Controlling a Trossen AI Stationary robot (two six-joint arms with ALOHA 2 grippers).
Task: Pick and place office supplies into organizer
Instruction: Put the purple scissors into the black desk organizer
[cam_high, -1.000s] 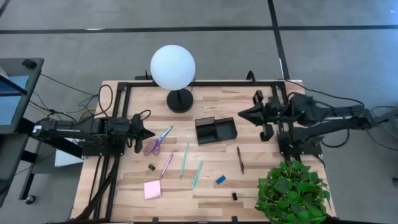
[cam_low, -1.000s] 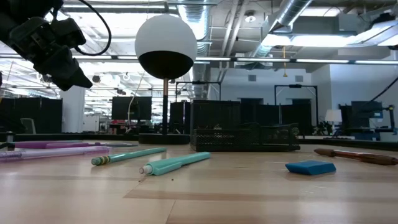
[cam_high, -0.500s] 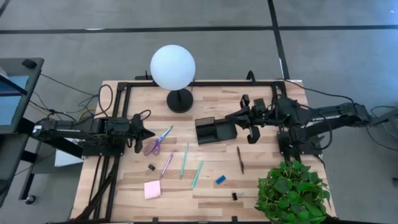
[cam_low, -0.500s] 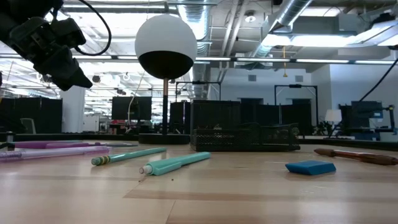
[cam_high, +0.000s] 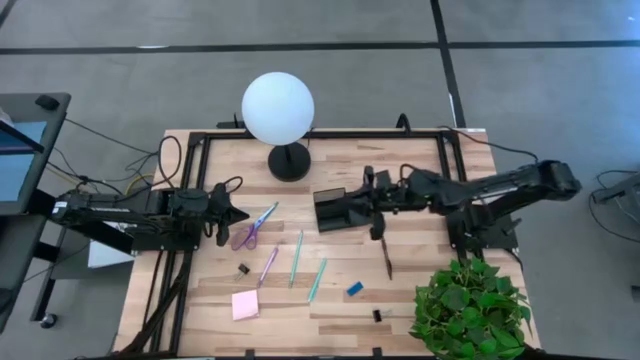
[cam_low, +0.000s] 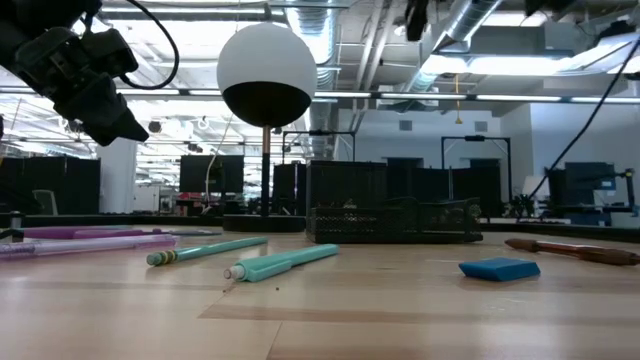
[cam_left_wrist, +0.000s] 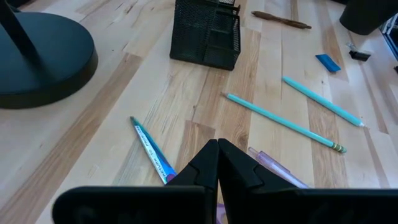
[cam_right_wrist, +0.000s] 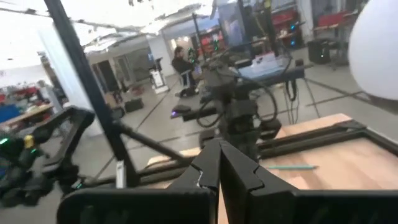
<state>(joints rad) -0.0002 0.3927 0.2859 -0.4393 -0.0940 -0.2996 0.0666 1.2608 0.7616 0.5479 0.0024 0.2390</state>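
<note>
The right tool (cam_high: 349, 199) hangs above the organizer (cam_high: 347, 210), its fingers (cam_right_wrist: 219, 163) pressed together and empty, so it seems to be travelling across the table (cam_high: 410, 300) toward a supply, not yet ready to grasp one. The left tool (cam_high: 241, 214), also closed on nothing, waits just above the purple-handled scissors (cam_high: 254, 226), their blades (cam_left_wrist: 150, 150) showing in its wrist view. Nearest the table's front edge lie the pink sticky-note pad (cam_high: 245, 304), the blue eraser (cam_high: 354, 289) and two black clips (cam_high: 377, 315) (cam_high: 243, 269). Farther in, the purple pen (cam_high: 268, 266) and two teal pens (cam_high: 296, 258) (cam_high: 317, 279) lie side by side but apart, and the dark brown pen (cam_high: 386, 256) lies close under the right arm. All are loose and well spaced, leaving each free for picking. Nothing can be seen in the organizer's compartments yet. Beyond it stands the white globe lamp (cam_high: 278, 108).
</note>
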